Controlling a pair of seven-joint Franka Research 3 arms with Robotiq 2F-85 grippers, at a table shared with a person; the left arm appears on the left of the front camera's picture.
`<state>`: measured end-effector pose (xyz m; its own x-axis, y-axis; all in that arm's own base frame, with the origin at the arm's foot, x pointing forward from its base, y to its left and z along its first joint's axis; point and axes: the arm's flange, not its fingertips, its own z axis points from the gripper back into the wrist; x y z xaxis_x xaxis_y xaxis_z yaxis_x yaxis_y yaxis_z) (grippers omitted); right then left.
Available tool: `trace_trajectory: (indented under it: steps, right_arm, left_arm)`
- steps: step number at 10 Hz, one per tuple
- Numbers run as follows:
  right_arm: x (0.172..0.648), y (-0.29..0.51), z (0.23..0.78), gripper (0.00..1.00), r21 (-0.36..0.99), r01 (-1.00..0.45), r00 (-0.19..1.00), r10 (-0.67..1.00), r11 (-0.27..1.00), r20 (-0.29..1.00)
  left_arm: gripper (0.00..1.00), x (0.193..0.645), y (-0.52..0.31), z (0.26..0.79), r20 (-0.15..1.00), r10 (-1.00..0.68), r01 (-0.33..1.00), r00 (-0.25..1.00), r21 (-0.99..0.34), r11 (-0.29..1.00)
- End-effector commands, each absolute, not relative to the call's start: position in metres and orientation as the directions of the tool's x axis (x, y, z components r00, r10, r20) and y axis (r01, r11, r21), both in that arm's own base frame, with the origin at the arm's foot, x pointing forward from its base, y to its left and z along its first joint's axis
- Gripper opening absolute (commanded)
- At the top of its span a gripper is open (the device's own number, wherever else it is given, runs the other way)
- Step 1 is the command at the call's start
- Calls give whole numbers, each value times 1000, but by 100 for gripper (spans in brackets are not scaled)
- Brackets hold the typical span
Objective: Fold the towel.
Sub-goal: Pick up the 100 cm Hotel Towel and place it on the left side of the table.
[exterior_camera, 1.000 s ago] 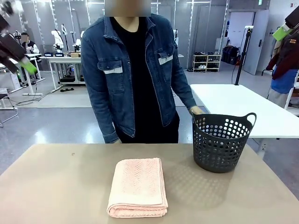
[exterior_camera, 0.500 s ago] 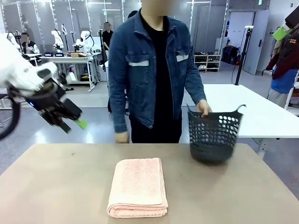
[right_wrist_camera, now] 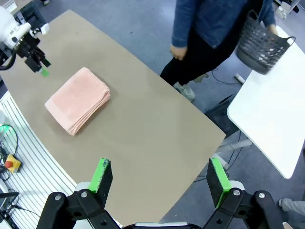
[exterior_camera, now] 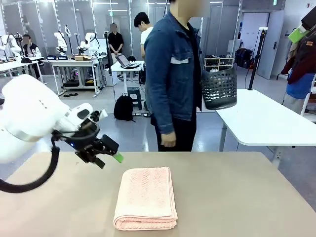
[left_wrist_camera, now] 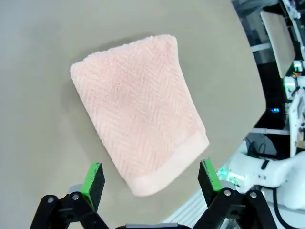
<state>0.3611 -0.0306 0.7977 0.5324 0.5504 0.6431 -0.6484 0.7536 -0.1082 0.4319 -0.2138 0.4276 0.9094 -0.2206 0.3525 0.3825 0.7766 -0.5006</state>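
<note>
The salmon-pink towel (exterior_camera: 145,197) lies folded in a thick rectangle on the tan table (exterior_camera: 237,197), near the front edge and a little left of centre. My left gripper (exterior_camera: 109,158) hangs open well above the table, left of the towel's far corner and touching nothing. Seen from the left wrist, the towel (left_wrist_camera: 138,109) spreads out below the open left gripper (left_wrist_camera: 151,177), with its plain band nearest the green pads (left_wrist_camera: 93,179). My right gripper (right_wrist_camera: 159,179) stands open, high above the table's right end, and the towel (right_wrist_camera: 77,100) and left gripper (right_wrist_camera: 39,64) lie far below it.
A person in a denim jacket (exterior_camera: 173,74) stands at the far side, turned sideways, holding a dark perforated basket (exterior_camera: 218,89) in the air over a white table (exterior_camera: 266,121) at the right. The tan table to the right of the towel is bare.
My left arm swung down from the upper left to just beside the towel. The person lifted the basket off the tan table and turned away with it to the right.
</note>
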Motion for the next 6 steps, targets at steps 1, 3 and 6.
trace_trajectory:
  steps: [1,3,6]
  right_arm:
    - [361,-32,799,100,-103,-649,539,551,754,637]
    - [361,-32,799,100,-103,-649,539,551,754,637]
    - [361,-32,799,100,-103,-649,539,551,754,637]
  left_arm:
    - [100,436,-218,383,410,-159,378,898,-536,755]
    - [100,432,-218,355,425,-155,378,892,-510,773]
    - [100,432,-222,320,400,-41,284,915,-569,772]
